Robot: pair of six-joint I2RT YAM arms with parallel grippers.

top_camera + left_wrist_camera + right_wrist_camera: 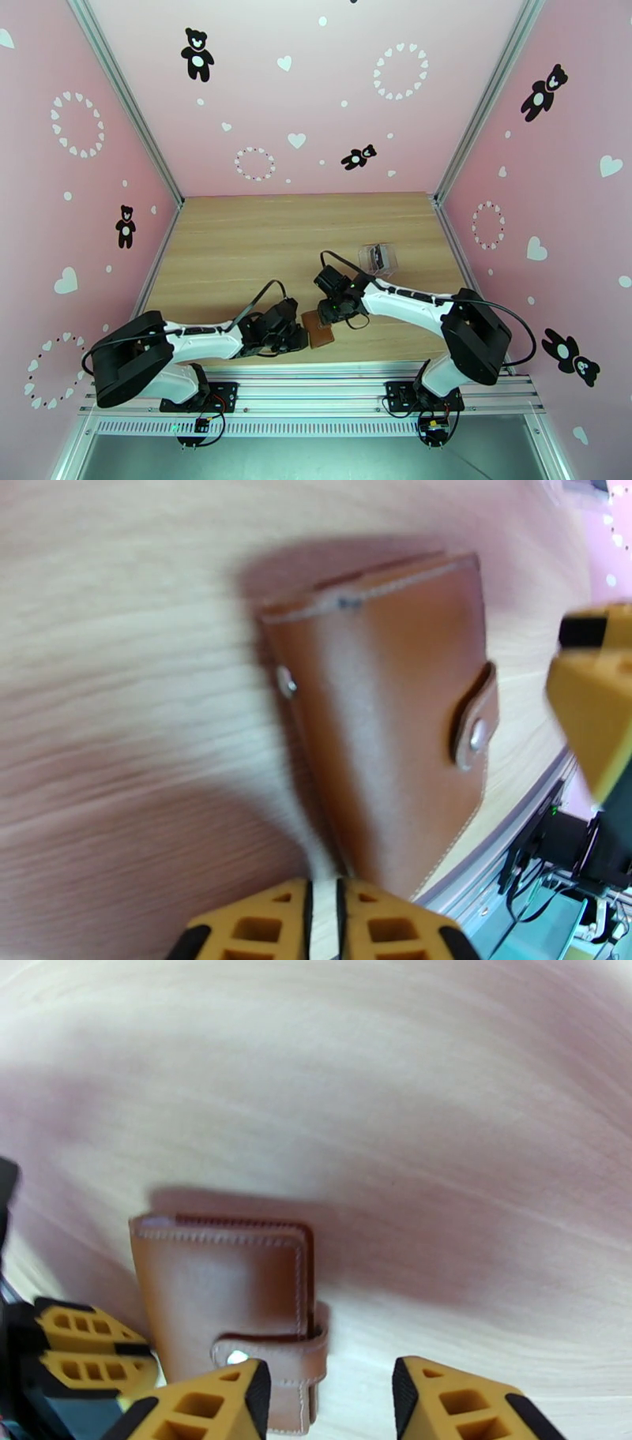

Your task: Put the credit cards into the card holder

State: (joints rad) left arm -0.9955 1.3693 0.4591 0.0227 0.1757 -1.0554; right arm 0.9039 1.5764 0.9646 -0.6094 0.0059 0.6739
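At the left, the left gripper point(324, 906) lies low over the tabletop point(237, 237). Its jaws are drawn together to a thin slit with nothing visible between them, and their tips sit right at the card holder's edge. Whether they press on it cannot be told.

In the middle is the card holder point(387, 717), a brown leather wallet lying flat near the front edge of the tabletop, still folded, its snap tab point(272, 1351) fastened.

Just right of it, the right gripper point(328, 1398) hovers close above the tab end, its jaws spread wide and holding nothing.

Further right and back is a clear plastic box point(365, 254) with something dark inside, likely the credit cards point(382, 256).

The task looks barely begun: no card is in the wallet. It must still be unsnapped and opened, and the cards fetched and slid in.

Room is tight at the front, where both grippers crowd the wallet beside the metal rail point(316, 379). A broad stretch of wood lies behind.
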